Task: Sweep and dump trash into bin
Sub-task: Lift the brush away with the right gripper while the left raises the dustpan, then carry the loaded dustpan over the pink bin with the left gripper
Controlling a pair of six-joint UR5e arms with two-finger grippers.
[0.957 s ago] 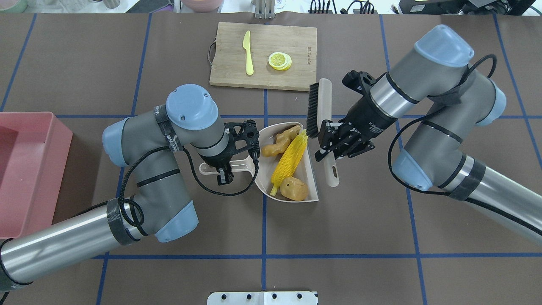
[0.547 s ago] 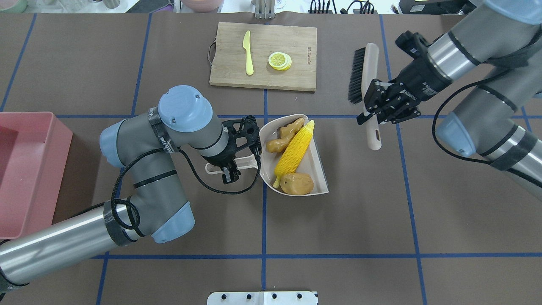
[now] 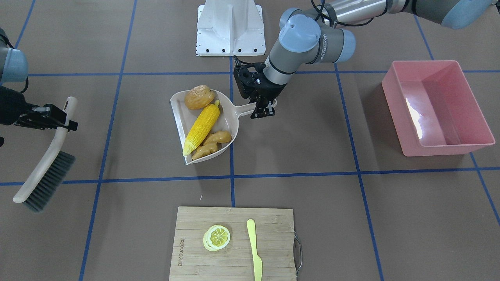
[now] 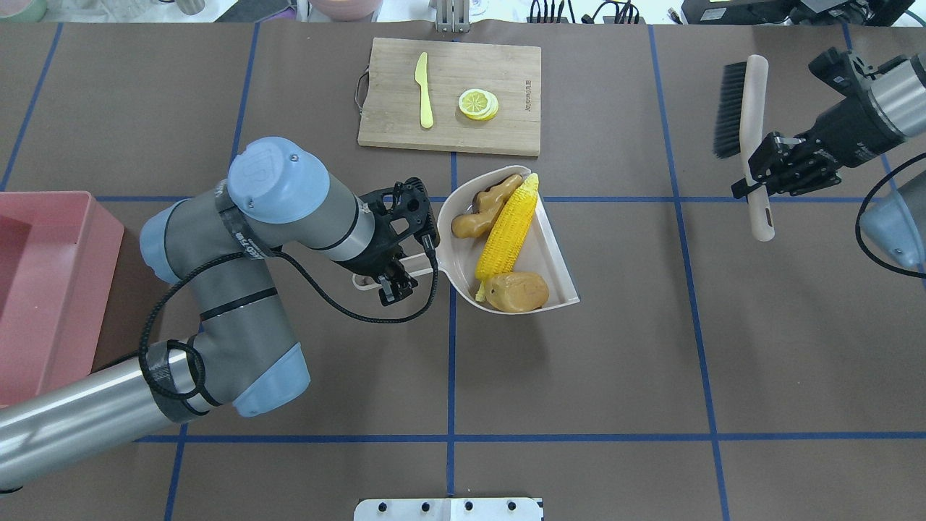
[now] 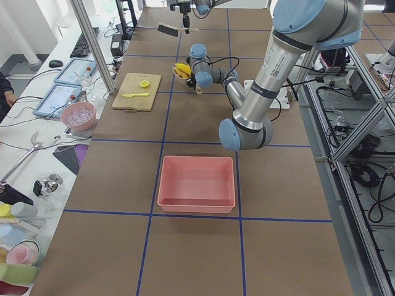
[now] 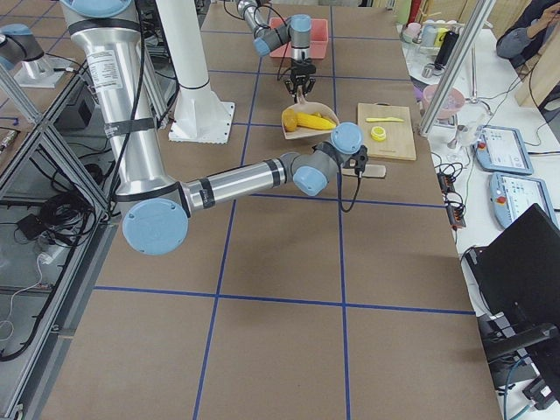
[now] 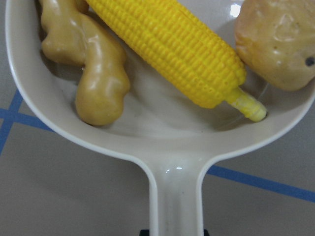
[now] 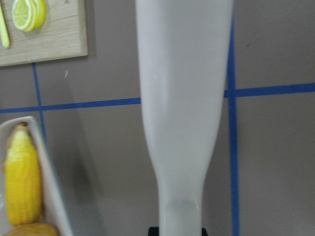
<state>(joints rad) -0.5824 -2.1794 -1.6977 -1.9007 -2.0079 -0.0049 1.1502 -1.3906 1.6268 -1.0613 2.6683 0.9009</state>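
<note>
From across the worktop we see the beige dustpan near the middle, carrying all three pieces of trash. The potato sits at the end toward the robot, the corn cob lies along the pan, and the ginger root is beside the cob's tip. The left jaws are closed on the pan's handle. The pink bin stands well apart on the robot's left, its glossy inside catching a streak of light. The right jaws (in plain sight near this view's left edge) are clamped on the handle of the brush. A cutting board bears a lemon slice and a knife.

From overhead, the pan's open mouth faces the robot's right and the potato touches the cob's stalk end. The brush is held far to the right, well clear of the pan. The bin sits at the left edge, partly out of frame.

In the two side views we find the bin, pan and brush again, too small to judge the jaws.

The left wrist camera shows the pan's handle running straight down into the jaws, with ginger left, cob centre and potato upper right.

In the right wrist camera the brush handle fills the middle and ends between the jaws.
</note>
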